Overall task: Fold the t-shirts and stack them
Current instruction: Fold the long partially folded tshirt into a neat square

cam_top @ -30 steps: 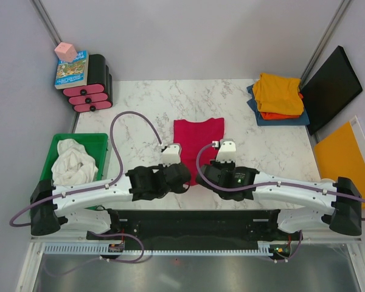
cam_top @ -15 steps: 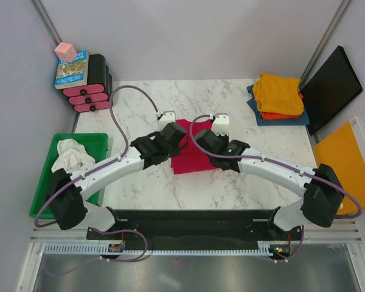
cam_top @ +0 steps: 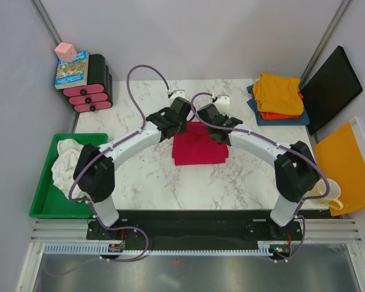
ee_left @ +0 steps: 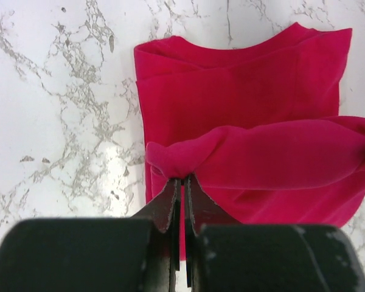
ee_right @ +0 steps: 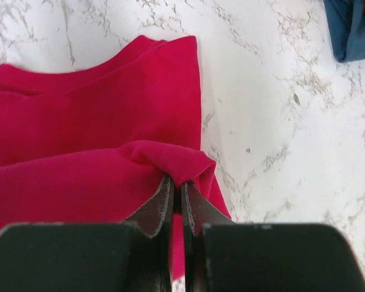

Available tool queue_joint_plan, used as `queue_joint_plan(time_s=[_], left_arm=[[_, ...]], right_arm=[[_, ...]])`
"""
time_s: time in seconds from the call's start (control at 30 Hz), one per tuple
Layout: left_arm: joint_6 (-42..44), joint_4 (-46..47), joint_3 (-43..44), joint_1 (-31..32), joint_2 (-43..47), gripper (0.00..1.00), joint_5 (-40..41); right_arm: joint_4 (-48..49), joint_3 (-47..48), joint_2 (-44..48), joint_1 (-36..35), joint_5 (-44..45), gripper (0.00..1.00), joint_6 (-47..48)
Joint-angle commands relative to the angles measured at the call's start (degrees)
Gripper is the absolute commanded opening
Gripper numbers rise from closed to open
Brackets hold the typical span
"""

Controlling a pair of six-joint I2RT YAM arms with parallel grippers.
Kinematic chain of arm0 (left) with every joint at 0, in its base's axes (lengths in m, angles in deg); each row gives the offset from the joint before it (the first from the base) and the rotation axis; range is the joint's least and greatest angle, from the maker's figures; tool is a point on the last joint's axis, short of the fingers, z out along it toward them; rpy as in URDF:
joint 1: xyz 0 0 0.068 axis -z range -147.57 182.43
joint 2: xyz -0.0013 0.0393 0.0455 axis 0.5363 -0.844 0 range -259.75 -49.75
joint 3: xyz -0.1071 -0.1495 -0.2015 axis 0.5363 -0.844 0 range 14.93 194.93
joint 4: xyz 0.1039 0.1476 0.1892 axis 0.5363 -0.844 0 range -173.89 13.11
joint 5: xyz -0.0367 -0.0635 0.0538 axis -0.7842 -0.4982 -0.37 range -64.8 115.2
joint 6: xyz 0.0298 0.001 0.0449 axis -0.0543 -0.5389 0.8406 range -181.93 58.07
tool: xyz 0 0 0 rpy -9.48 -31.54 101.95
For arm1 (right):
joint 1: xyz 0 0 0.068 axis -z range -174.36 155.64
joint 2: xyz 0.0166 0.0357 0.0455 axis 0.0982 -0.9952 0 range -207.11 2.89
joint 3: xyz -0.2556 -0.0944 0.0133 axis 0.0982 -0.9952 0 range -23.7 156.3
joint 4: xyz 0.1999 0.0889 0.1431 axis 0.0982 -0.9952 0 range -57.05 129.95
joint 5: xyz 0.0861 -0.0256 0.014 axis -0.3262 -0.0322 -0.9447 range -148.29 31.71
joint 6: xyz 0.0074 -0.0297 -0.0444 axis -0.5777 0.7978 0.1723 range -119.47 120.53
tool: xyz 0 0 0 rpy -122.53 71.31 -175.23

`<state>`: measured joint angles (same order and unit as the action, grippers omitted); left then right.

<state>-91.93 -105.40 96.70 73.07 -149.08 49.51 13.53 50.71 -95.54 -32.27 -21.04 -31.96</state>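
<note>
On the marble table the crimson t-shirt is laid centrally, partly doubled. A white t-shirt is heaped in the green bin, left; folded t-shirts are stacked far right. The crimson fold is pinched by left gripper and right gripper, jaws narrow.

Crimson t-shirt on white marble table — grey-veined.

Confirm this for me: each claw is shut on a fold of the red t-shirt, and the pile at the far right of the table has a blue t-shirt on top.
One thing is wrong. The top external view shows the yellow-orange t-shirt on top of that pile, with the blue t-shirt at the bottom. The rest stands: the left claw and the right claw are each shut on a fold of the red t-shirt.
</note>
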Motion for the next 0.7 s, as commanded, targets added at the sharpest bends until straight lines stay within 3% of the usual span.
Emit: queue_joint_plan(time_s=[0.0, 0.33, 0.67], left_arm=[[3.5, 2.1, 5.1, -2.8, -4.8, 0.02, -1.1], [4.6, 3.3, 13.0, -6.9, -16.6, 0.02, -3.7], [4.6, 3.1, 18.3, -8.5, -21.1, 0.02, -3.6]], right_arm=[[3.4, 5.9, -4.7, 3.2, -1.1, 0.0, 1.7], [5.8, 11.9, -16.1, 5.3, -2.8, 0.0, 2.7], [7.5, 20.5, -22.2, 6.6, -3.2, 0.0, 5.2]])
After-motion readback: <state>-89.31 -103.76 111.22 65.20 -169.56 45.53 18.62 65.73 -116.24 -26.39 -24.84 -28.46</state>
